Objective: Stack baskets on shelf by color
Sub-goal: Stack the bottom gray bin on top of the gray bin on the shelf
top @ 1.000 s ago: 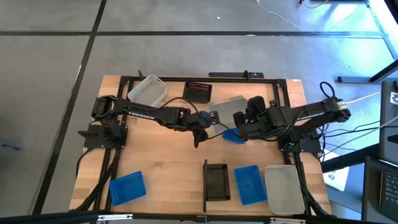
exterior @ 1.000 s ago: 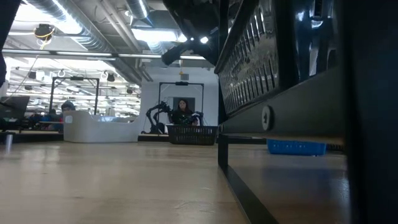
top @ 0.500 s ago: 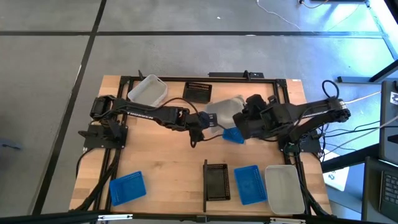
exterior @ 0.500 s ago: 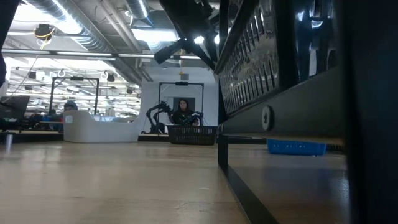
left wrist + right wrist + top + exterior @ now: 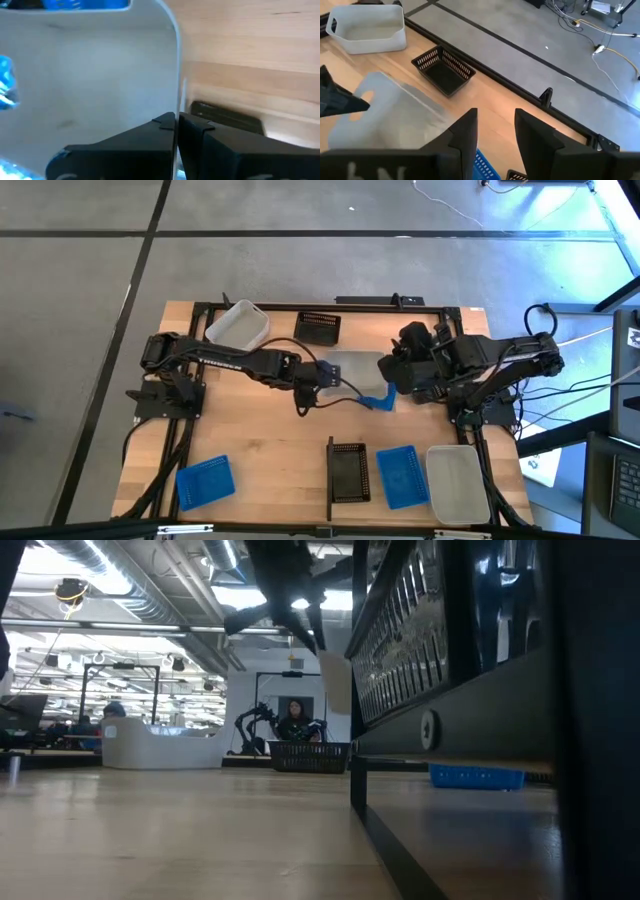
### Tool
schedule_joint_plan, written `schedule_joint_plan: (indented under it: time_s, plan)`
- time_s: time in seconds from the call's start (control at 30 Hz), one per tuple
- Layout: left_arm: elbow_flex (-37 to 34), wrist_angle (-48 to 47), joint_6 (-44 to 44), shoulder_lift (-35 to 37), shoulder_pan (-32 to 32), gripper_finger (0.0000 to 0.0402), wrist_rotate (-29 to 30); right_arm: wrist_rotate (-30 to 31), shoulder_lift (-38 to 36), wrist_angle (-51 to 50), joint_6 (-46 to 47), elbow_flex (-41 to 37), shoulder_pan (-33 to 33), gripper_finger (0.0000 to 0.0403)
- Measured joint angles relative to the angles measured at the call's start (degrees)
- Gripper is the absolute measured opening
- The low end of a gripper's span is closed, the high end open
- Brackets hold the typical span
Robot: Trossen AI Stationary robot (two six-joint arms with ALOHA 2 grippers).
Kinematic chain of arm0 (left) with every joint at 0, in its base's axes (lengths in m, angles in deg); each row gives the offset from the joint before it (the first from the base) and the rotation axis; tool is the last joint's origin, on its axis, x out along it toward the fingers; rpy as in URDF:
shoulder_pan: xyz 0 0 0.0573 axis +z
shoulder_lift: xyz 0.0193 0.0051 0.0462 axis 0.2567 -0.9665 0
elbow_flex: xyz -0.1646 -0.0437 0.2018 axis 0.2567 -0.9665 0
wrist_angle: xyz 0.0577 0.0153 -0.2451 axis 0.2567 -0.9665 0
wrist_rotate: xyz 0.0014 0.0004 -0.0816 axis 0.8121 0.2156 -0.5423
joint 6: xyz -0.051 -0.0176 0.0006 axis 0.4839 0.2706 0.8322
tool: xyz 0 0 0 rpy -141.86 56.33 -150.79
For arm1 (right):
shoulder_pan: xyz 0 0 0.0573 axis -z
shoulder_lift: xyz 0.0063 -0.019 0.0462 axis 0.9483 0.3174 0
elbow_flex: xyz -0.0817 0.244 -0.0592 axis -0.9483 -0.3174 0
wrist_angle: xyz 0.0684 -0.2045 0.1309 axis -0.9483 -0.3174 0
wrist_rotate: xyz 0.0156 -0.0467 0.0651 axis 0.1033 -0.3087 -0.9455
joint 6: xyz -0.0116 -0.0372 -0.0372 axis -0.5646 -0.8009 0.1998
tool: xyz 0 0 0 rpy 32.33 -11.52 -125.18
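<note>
Left gripper (image 5: 318, 375): near the table's middle, pinched shut on the short edge of a white basket (image 5: 352, 368); in its wrist view the thin wall sits between the two closed fingers (image 5: 165, 131).
Right gripper (image 5: 397, 368): at the white basket's other end, toward the right edge; jaws part open with nothing between them, the basket lying just ahead of them in its wrist view (image 5: 385, 107).
White basket: held off the wood by the left arm alone, long axis running across the table from one gripper to the other.
Blue basket (image 5: 377, 397): just beside the white one, on its near side, under the right arm's reach.
Shelf (image 5: 400, 470): at the near edge, right of middle, carrying one black basket (image 5: 348, 472), one blue, one white, side by side.
Key relation: the shelf's white basket (image 5: 457, 482) lies toward the near right corner from the held one, closer to the right arm's base than the left's.
Others: a white basket (image 5: 238, 325) and a black one (image 5: 318, 327) at the far edge; a blue one (image 5: 205, 481) by the near left corner.
</note>
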Motion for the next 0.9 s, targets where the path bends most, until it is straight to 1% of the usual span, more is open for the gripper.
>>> schedule_joint_plan:
  time_s: [0.07, 0.13, 0.2, 0.33, 0.43, 0.5, 0.6, 0.77, 0.9]
  plan:
    - [-0.11, -4.24, 1.92, 0.87, 0.0, 0.0, -0.01, -0.02, 0.01, 0.0, -1.2, 0.0, 0.0, 0.0126]
    - [0.04, -4.85, 2.41, 1.29, 0.0, 0.0, 0.02, -0.04, 0.02, 0.03, -3.06, 0.0, 0.0, 0.0126]
    - [-0.04, -7.73, 2.28, 2.15, -0.02, 0.0, 0.12, -0.43, 0.02, 0.03, -6.53, 0.0, 0.0, 0.0126]
    - [-0.01, -7.42, -2.75, 2.48, -0.02, 0.0, 0.3, -5.91, 0.03, 0.15, -18.05, 0.0, 0.04, 0.0126]
    - [-0.02, -6.66, -7.14, 2.67, 0.0, 0.0, 0.23, -8.33, 0.03, 0.36, -25.38, 0.0, 0.04, 0.0126]
    - [-0.02, -7.03, -8.34, 2.67, 0.0, 0.0, 0.34, -9.27, 0.03, 0.39, -28.64, 0.0, 0.04, 0.0126]
    - [-0.02, -6.89, -8.56, 2.67, -0.32, 0.0, 0.29, -9.65, 0.03, 0.39, -30.9, 0.0, 0.04, 0.0126]
    - [-0.02, -7.03, -11.77, 2.67, -1.27, 0.0, 1.17, -9.63, 0.03, 0.57, -31.02, 0.0, 0.04, 0.0126]
    - [-0.02, -7.01, -12.3, 2.67, -1.93, 0.0, 2.71, -9.63, 0.03, 0.6, -31.07, 0.0, 0.04, 0.0126]
